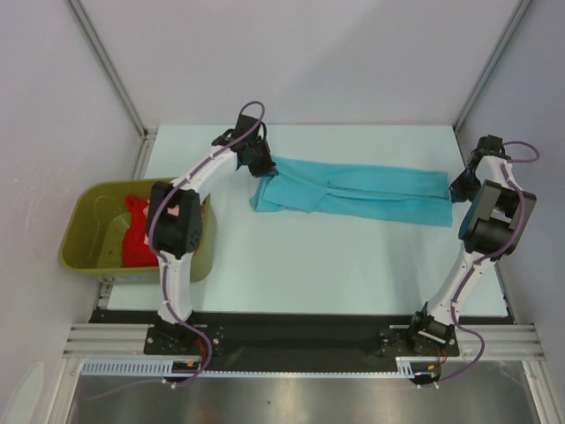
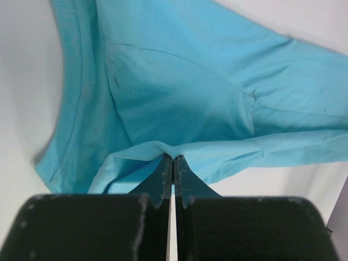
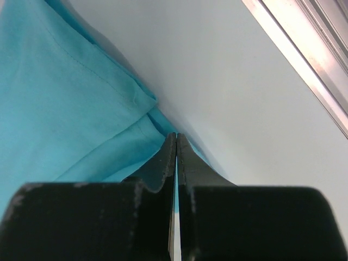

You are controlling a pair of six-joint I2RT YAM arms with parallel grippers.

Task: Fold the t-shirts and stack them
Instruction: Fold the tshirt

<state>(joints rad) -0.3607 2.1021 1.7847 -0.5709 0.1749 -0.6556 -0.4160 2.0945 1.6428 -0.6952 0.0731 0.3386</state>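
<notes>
A turquoise-blue t-shirt (image 1: 353, 190) lies folded into a long band across the back half of the table. My left gripper (image 1: 262, 166) is at its left end. In the left wrist view that gripper (image 2: 173, 157) is shut, pinching a raised fold of the turquoise cloth (image 2: 185, 81). My right gripper (image 1: 457, 190) is at the band's right end. The right wrist view has this gripper (image 3: 175, 137) shut on the cloth's edge (image 3: 54, 98), with turquoise showing between the jaws. A red t-shirt (image 1: 134, 234) lies crumpled in the tub.
The olive-green tub (image 1: 88, 221) stands off the table's left edge, beside the left arm. White walls and slanted aluminium posts close in the back and sides. An aluminium rail (image 3: 304, 54) runs just past the right gripper along the table's right edge.
</notes>
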